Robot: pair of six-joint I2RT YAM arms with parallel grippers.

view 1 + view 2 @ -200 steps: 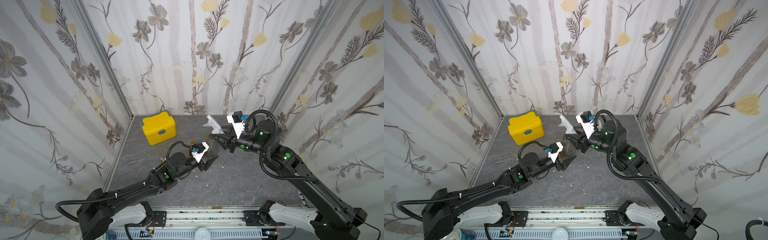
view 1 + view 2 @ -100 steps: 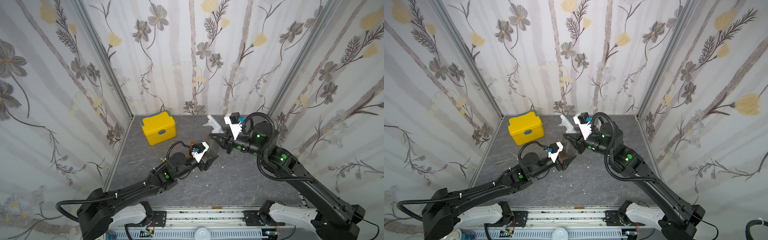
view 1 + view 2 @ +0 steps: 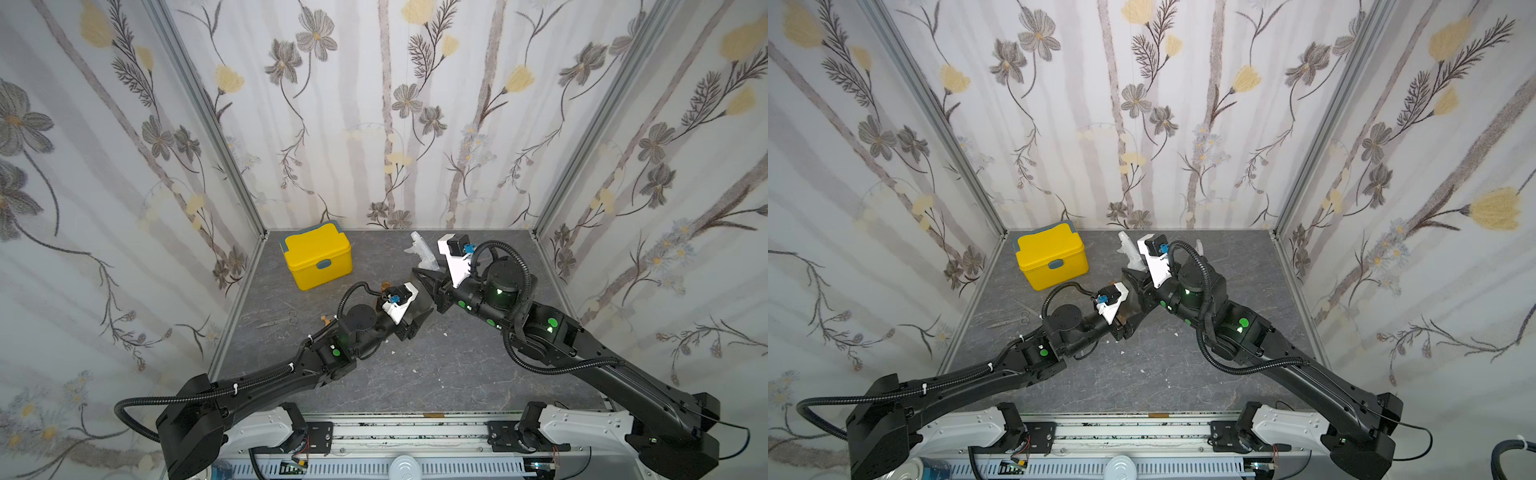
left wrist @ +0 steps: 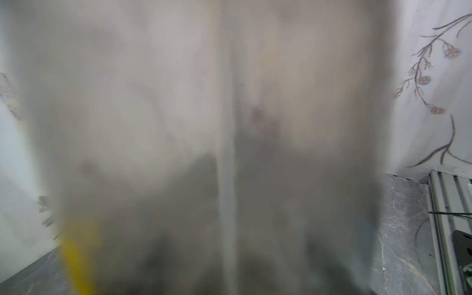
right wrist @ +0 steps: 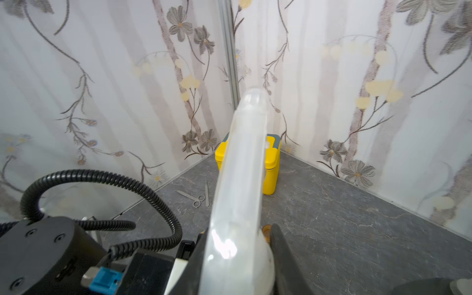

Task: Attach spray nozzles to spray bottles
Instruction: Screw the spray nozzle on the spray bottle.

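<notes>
My left gripper (image 3: pixel 419 312) is shut on a smoky grey spray bottle (image 4: pixel 178 127), whose blurred body fills the left wrist view. A clear-whitish spray nozzle (image 5: pixel 242 166) rises from the bottle's top in both top views (image 3: pixel 421 253) (image 3: pixel 1131 254). My right gripper (image 5: pixel 237 255) is shut on the nozzle's base, one dark finger on each side, and meets the left gripper mid-table (image 3: pixel 424 280). An amber bottle neck (image 5: pixel 267 231) shows just behind the jaws. A small orange nozzle part (image 3: pixel 326 319) lies beside the left arm.
A yellow lidded box (image 3: pixel 318 259) stands at the back left of the grey table (image 3: pixel 415 374). Small scissors (image 3: pixel 282 318) lie near the left wall. The left arm's cable loop (image 5: pixel 102 178) sits close to my right gripper. Wallpapered walls close three sides.
My right gripper has moved a little left, toward the left gripper, and its jaws have closed onto the nozzle's base. The left arm has stayed still.
</notes>
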